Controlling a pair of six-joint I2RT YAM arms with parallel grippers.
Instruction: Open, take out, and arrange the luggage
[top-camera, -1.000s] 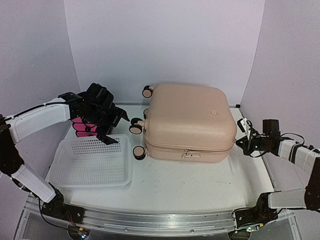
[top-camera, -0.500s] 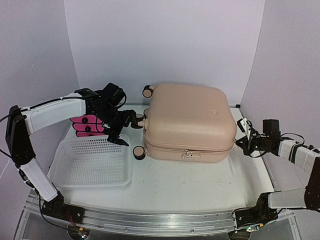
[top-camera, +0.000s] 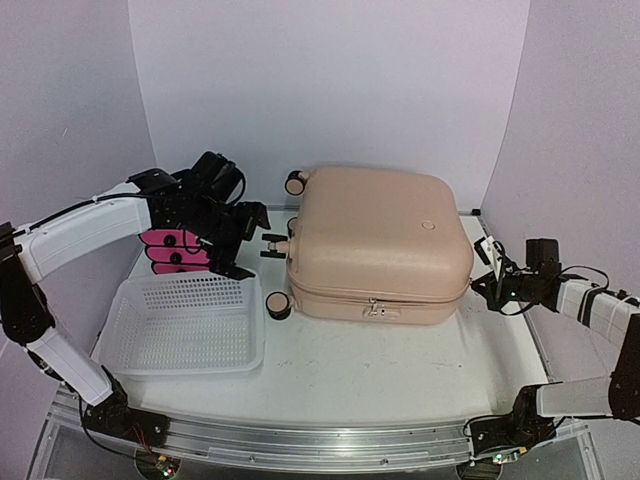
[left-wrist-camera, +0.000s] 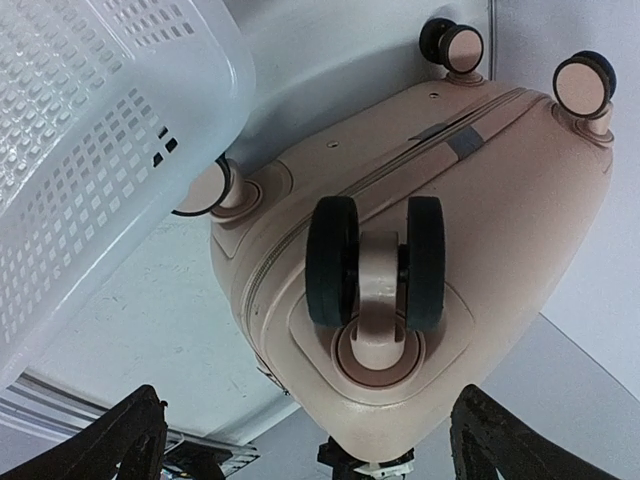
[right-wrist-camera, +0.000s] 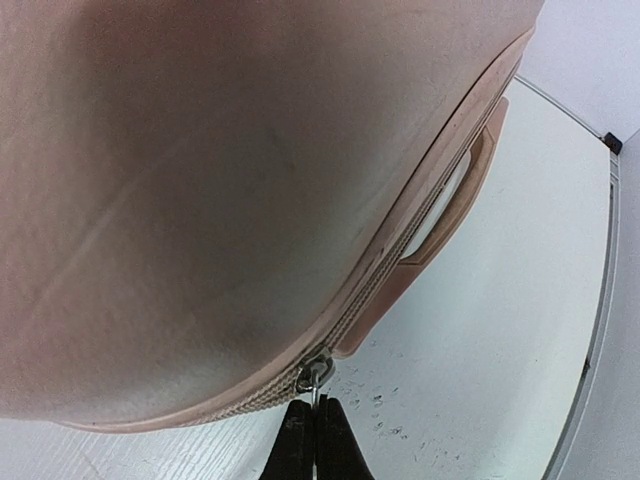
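- Our right hand (right-wrist-camera: 312, 412) is pinched together on the zip pull (right-wrist-camera: 315, 378) at the luggage's right corner, with the tab vanishing between the tips. We judge this grip is meant to run the zip round the shell.
- Just past it, the zip (right-wrist-camera: 365, 295) climbs alongside the side handle (right-wrist-camera: 452, 200), so only part of the seam lies ahead of the pull.
- Our left hand (top-camera: 245, 240) stands spread wide and holds nothing. It faces the wheeled end, one wheel (left-wrist-camera: 375, 265) framed between its fingers but apparently not touched. It is likely there to brace the case against the zip's drag.
- The luggage (top-camera: 375, 240) lies flat and closed at mid-desk, wheels to the left.
- The basket (top-camera: 185, 320) sits near-left on the desk (top-camera: 380, 370), probably to take the contents.
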